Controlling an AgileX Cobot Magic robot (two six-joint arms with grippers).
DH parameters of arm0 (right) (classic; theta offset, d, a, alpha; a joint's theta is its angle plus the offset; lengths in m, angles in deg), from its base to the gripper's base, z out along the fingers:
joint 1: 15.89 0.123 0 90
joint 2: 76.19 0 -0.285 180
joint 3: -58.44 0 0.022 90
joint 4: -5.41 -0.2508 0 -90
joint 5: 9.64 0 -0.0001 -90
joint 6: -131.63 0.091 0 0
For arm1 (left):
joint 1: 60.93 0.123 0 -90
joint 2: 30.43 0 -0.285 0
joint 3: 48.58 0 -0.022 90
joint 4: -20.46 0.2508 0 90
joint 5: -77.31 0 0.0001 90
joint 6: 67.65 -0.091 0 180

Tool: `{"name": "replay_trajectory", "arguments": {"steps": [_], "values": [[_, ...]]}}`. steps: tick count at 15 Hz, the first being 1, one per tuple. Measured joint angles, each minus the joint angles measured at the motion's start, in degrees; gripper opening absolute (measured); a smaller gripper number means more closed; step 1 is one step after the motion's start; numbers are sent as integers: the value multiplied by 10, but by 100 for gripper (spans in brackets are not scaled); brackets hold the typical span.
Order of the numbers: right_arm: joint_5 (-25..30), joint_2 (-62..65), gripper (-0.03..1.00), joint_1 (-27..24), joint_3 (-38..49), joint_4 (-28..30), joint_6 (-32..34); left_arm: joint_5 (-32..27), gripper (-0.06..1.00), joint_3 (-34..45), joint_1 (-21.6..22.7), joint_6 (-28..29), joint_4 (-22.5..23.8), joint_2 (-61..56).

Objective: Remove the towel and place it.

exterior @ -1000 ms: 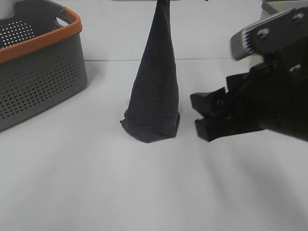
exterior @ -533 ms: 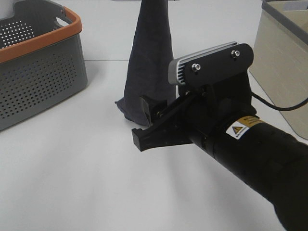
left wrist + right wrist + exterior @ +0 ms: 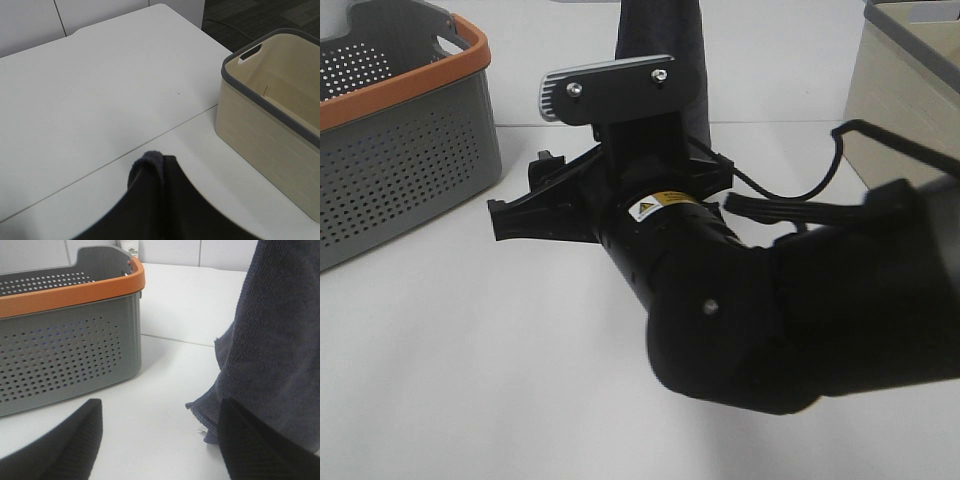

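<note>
The dark charcoal towel (image 3: 665, 35) hangs from above the exterior view's top edge, and my right arm hides most of it. In the left wrist view its bunched top (image 3: 150, 195) fills the lower middle, pinched by my shut left gripper, whose dark, blurred fingers show there. In the right wrist view the towel (image 3: 272, 335) hangs down with its lower edge in the air above the table. My right gripper (image 3: 520, 195) (image 3: 159, 410) is open and points left. One finger (image 3: 252, 442) is in front of the towel's bottom edge, and the other is over bare table.
A grey perforated basket (image 3: 405, 150) (image 3: 65, 345) with an orange rim stands at the left, just beyond my right gripper. A beige bin (image 3: 910, 90) (image 3: 272, 115) with a grey rim stands at the right. The white table (image 3: 470, 380) has a seam line across it.
My right arm has swept leftward across the front of the towel and now covers most of it, with its open gripper close to the basket. The towel still hangs from above.
</note>
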Motion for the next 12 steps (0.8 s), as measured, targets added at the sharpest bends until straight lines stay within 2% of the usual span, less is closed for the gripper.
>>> {"name": "replay_trajectory", "arguments": {"steps": [4,8,10,12], "values": [[-1,-60,65,0,-64,-51,-74,-14,0,0,0,5,0,7],[-32,-102,63,0,-112,-72,-77,-17,0,0,0,24,10,11],[-36,-121,63,-5,-135,-125,-78,-17,0,0,0,40,23,11],[-37,-148,61,-32,-158,-162,-78,-17,0,0,0,76,34,11]]}}
